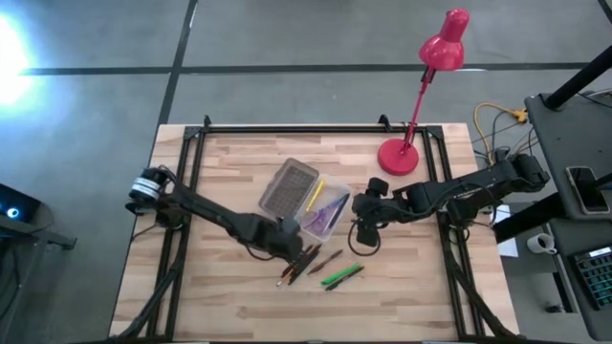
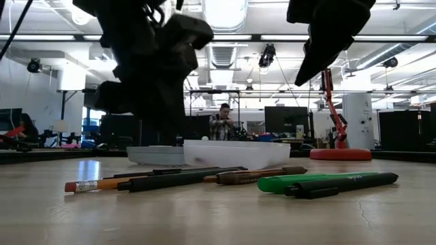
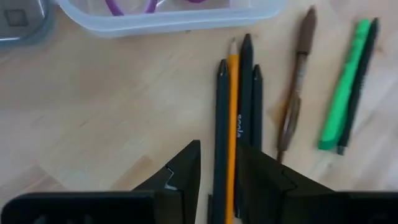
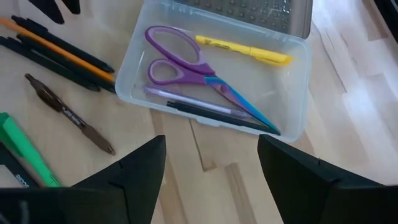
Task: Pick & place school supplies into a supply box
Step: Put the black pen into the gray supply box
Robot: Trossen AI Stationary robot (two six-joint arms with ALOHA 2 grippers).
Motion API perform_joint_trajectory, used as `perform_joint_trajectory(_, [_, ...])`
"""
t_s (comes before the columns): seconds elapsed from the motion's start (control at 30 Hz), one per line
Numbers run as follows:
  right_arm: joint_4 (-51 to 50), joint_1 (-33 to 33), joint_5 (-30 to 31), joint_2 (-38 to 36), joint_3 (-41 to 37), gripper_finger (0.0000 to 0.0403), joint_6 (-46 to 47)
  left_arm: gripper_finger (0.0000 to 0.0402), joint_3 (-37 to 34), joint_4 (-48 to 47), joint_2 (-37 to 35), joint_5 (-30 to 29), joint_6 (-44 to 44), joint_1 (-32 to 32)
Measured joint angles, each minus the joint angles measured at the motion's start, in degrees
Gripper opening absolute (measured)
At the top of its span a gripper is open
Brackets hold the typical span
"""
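Observation:
On the table lie an orange pencil, black pens, a brown pen, and a green marker beside another black pen. My left gripper is open and hovers just above this row, its fingers on either side of a black pen and the orange pencil. The supply box stands open, its grey lid folded back. Inside are purple scissors, a yellow highlighter and thin pens. My right gripper is open above the table, just right of the box.
A red desk lamp stands on its base near the table's far right edge. Bare wood lies along the near edge and at the left. People sit in the room beyond the table.

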Motion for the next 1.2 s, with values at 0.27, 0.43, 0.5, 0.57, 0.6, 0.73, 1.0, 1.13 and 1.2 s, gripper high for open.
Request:
perform_joint_trajectory(0.27, [-0.4, 0.0, 0.0, 0.0, -0.1, 0.0247, 1.6, 0.0079, 3.8, -0.3, 5.8, -1.8, -1.8, -2.4])
perform_joint_trajectory(0.43, [-0.5, 0.0, -0.1, 0.0, -0.2, 0.0247, 3.1, 0.0064, 11.9, -11.9, 9.9, -6.5, -3.6, -3.6])
perform_joint_trajectory(0.5, [-0.5, 0.0, -0.1, 0.0, -0.2, 0.0247, 3.4, 0.0061, 14.8, -16.4, 11.9, -6.7, -3.5, -3.6])
perform_joint_trajectory(0.57, [-0.5, 0.0, -0.1, 0.0, -0.2, 0.0247, 3.5, 0.006, 16.7, -16.9, 13.3, -6.7, -2.9, -3.6])
perform_joint_trajectory(0.6, [-0.5, 0.0, -0.1, 0.0, -0.3, 0.0247, 3.6, 0.0059, 17.4, -16.8, 13.9, -6.7, -2.8, -3.6])
perform_joint_trajectory(0.73, [-0.5, 0.0, -0.1, 0.0, -0.3, 0.0247, 3.5, 0.0059, 18.6, -16.0, 15.5, -5.1, -2.8, -3.6])
perform_joint_trajectory(1.0, [-0.5, 0.0, -0.1, 0.0, -0.3, 0.0247, 3.5, 0.0059, 16.5, -15.0, 15.5, -5.0, -4.1, -3.6])
perform_joint_trajectory(1.13, [-0.5, 0.0, -0.1, 0.0, -0.4, 0.0247, 3.5, 0.0059, 16.5, -14.7, 15.6, -5.0, -4.1, -3.6])
perform_joint_trajectory(1.2, [-0.5, 0.0, -0.1, 0.0, -0.5, 0.0247, 3.5, 0.0059, 16.2, -14.6, 15.6, -5.0, -4.1, -3.5])
